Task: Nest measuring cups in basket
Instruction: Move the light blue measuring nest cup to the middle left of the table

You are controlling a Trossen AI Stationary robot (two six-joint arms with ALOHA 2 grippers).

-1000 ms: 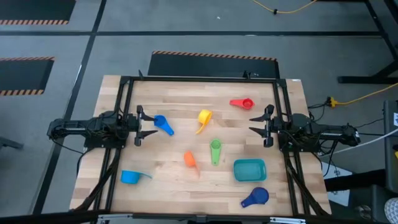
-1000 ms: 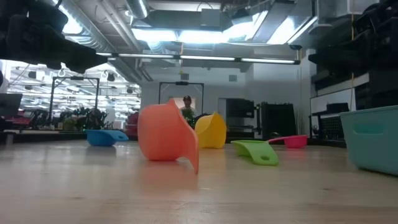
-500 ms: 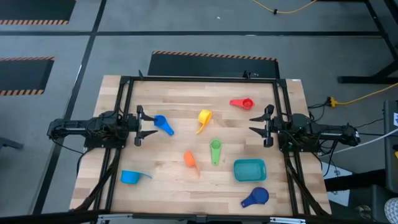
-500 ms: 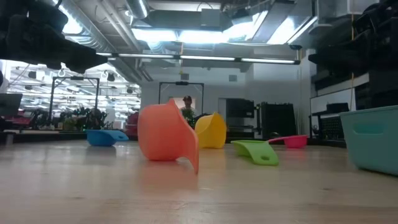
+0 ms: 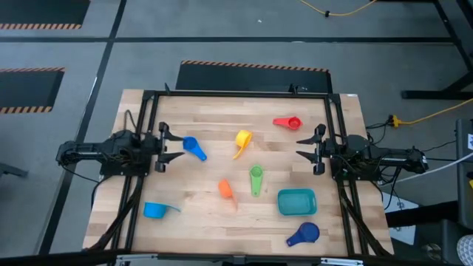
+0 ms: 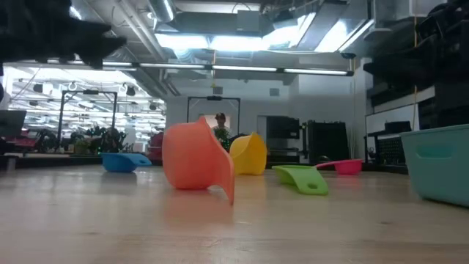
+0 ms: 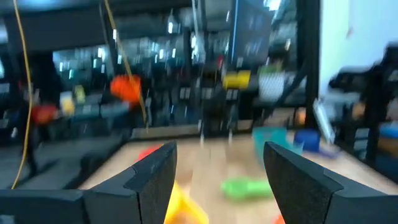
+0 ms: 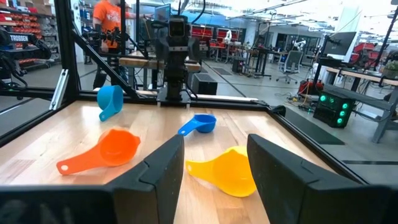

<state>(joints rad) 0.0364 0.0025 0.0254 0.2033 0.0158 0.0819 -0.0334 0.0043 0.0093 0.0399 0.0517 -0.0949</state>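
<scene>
Left rising, right idle at table edges: left gripper (image 5: 163, 144) wide by the blue cup (image 5: 194, 146), right gripper (image 5: 310, 149) wide, cups loose around empty teal basket (image 5: 296, 202).

1. The wooden table (image 5: 222, 159) stands on a grey floor (image 5: 222, 44), with black mats edged in orange-and-black hazard stripes (image 5: 251, 66) at twelve, ten and eleven o'clock.
2. A yellow cable (image 5: 336, 11) trails across the floor near one o'clock — another (image 5: 436, 114) at three.
3. Ceiling light panels (image 6: 242, 40) glow above exposed pipes.
4. Workbenches and chairs (image 8: 289, 62) fill the hall; a person in orange (image 8: 109, 28) stands there, perhaps at a bench.
</scene>
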